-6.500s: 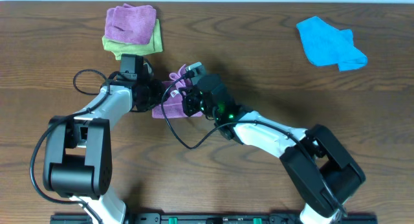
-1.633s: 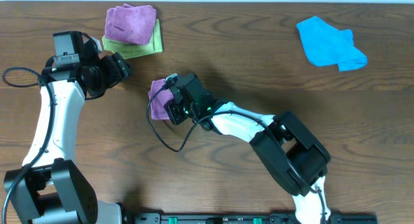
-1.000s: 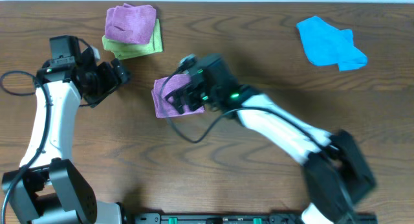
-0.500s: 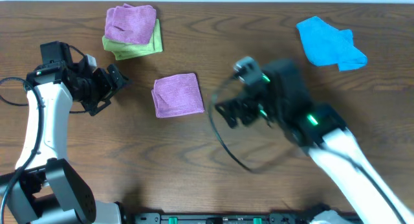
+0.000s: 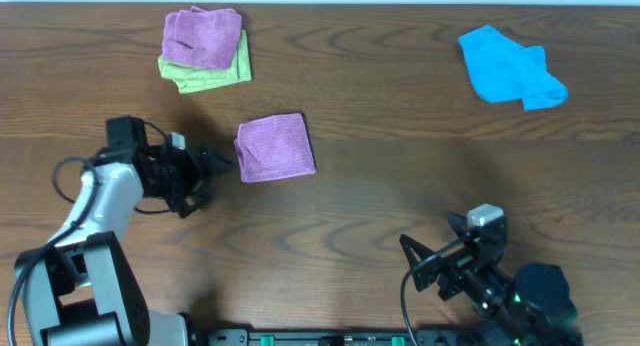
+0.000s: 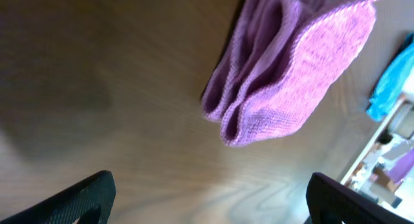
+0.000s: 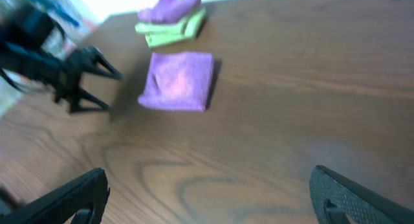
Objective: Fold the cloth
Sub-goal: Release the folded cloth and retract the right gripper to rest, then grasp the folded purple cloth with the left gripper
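The wooden table (image 5: 400, 156) is filling every view. The left arm (image 5: 100, 191) is reaching across its near-left part, and the right arm (image 5: 530, 286) is sitting low at the near-right edge.

The blue cloth (image 5: 510, 66) is lying crumpled far ahead of the right jaws, well apart from both arms. A stack is resting beyond the left jaws and off to one side of them: a folded purple cloth (image 5: 203, 34) is sitting on a green cloth (image 5: 210, 74).

The cloth (image 5: 275, 146) is lying flat on the table as a neat folded square, between the stack and the near edge. It is resting just ahead of the left jaws, close to their tips but not touching them. In the left wrist view its stacked layers are showing at the nearest corner, a little to the right of the jaws' centre line. From the right wrist it is lying well ahead of the jaws and left of their centre line, blurred.

The left gripper (image 5: 212, 178) is pointing at the cloth with its jaws spread wide. Its fingers (image 6: 84, 195) are showing at the bottom corners of the wrist view, with only bare wood between them.

The right gripper (image 5: 412, 266) is pointing across the table toward the left arm. Its jaws are also spread wide and holding nothing, with its fingers (image 7: 71, 201) at the frame's lower corners.
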Available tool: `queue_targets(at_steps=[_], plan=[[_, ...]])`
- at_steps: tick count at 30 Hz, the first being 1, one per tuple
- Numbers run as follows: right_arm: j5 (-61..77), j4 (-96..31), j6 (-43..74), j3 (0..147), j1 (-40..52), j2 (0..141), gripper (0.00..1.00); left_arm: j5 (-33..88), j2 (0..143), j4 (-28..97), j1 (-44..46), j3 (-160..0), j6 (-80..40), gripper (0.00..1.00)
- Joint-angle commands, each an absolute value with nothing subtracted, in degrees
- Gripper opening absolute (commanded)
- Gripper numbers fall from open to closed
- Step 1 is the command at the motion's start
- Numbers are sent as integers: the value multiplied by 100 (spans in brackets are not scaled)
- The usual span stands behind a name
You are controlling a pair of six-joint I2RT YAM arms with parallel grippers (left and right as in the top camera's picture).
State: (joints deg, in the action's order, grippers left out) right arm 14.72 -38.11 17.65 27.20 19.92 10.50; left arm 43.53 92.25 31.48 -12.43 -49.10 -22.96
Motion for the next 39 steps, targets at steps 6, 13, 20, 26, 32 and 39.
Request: queue_targets(at_steps=[6, 13, 20, 26, 32, 39], plan=[[1372, -4051, 2014, 2676, 1946, 954, 99, 4327, 9181, 1573, -569, -4272, -3629, 95], [1372, -4442, 2014, 2676, 1946, 954, 99, 3791, 9183, 1129, -169, -4272, -3951, 96], [1372, -4678, 2014, 2676, 1946, 954, 99, 3428, 9216, 797, 123, -4270, -4313, 96], [1372, -5033, 2014, 2674, 1946, 954, 99, 3295, 9365, 722, 189, -4270, -4440, 97], [1372, -5332, 2014, 2676, 1946, 954, 99, 3275, 9561, 707, 196, -4270, -4486, 97], [1372, -5374, 2014, 2676, 1946, 954, 99, 3242, 9863, 274, 242, -4268, -4604, 100]])
